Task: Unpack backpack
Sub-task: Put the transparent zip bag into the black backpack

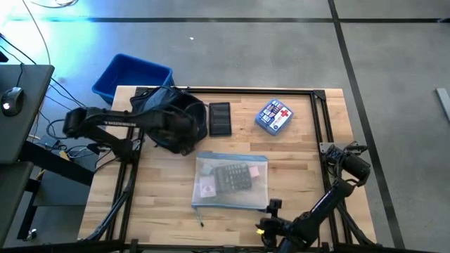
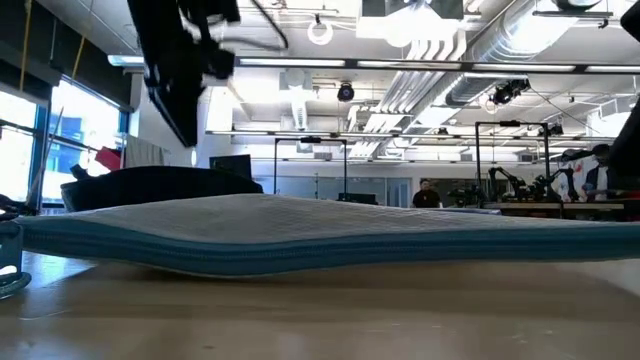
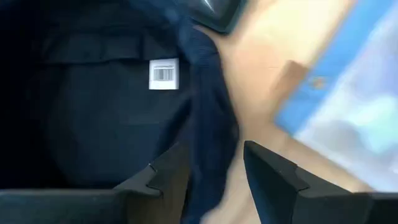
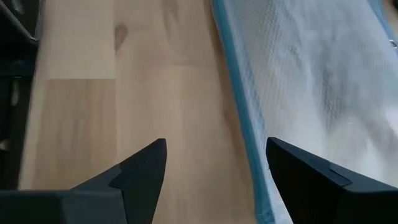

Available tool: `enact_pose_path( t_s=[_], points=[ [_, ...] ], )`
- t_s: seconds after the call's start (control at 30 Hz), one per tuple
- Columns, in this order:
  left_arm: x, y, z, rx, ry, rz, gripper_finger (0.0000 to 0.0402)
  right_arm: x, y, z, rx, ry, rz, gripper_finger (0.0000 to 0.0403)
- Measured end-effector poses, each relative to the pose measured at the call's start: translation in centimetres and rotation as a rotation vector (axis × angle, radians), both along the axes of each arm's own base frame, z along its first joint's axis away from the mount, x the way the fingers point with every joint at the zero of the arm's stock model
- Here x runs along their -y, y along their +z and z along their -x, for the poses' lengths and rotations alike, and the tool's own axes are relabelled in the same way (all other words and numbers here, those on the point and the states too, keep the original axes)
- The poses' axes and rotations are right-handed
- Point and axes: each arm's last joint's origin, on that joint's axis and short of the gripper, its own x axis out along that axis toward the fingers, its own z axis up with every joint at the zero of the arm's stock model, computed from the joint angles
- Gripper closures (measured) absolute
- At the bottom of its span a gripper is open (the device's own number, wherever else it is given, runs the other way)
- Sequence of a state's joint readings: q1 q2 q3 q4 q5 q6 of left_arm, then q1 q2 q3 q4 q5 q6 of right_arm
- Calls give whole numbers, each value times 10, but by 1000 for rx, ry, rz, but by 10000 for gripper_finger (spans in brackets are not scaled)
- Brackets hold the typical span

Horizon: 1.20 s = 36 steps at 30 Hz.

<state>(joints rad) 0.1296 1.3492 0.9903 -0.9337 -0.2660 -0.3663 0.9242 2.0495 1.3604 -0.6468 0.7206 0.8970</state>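
Observation:
The dark navy backpack (image 1: 169, 116) lies on the table's far left, its white barcode label (image 3: 165, 73) facing up. My left gripper (image 3: 205, 171) hangs open over the backpack's right edge, and I see no contact with the fabric. A clear zip pouch with a blue edge (image 1: 232, 181) lies flat at the table's middle with a calculator inside. My right gripper (image 4: 214, 165) stands open over bare wood beside the pouch's blue edge (image 4: 239, 93), near the pouch's near right corner (image 1: 266, 205), with nothing between its fingers.
A flat black item (image 1: 220, 119) lies just right of the backpack. A small blue pouch with a red cross (image 1: 274, 116) lies at the far right. A bright-blue bin (image 1: 132, 76) stands beyond the table's far left corner. Bare wood (image 1: 302, 161) shows on the right.

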Motion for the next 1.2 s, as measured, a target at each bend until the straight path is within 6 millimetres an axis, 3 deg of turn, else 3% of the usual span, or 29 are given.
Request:
enact_pose_path(
  t_s=[0.1, 0.2, 0.33, 0.43, 0.7, 0.8, 1.0, 1.2],
  points=[
    [-14, -24, 5, -12, 20, 10, 261, -2, 0, 0, 10, 4, -13, 143],
    [-16, -45, 5, 35, -39, 148, 264, -4, 1, 0, 19, 11, -28, 143],
    [1, -57, 2, 99, -125, 382, 273, -6, 1, -1, 24, 27, -35, 143],
    [26, -59, 0, 89, -183, 437, 281, -8, 2, -3, 33, 61, -28, 144],
    [80, -57, 1, 86, -291, 332, 287, -24, 24, -22, 171, 244, 37, 144],
    [92, -56, 0, 117, -308, 270, 287, -16, 28, -39, 192, 299, 112, 144],
    [105, -53, -4, 206, -347, 193, 287, 20, 18, -60, -39, 414, 221, 144],
    [111, -50, -6, 261, -349, 157, 287, 29, 13, -57, -179, 495, 271, 144]
  ],
)
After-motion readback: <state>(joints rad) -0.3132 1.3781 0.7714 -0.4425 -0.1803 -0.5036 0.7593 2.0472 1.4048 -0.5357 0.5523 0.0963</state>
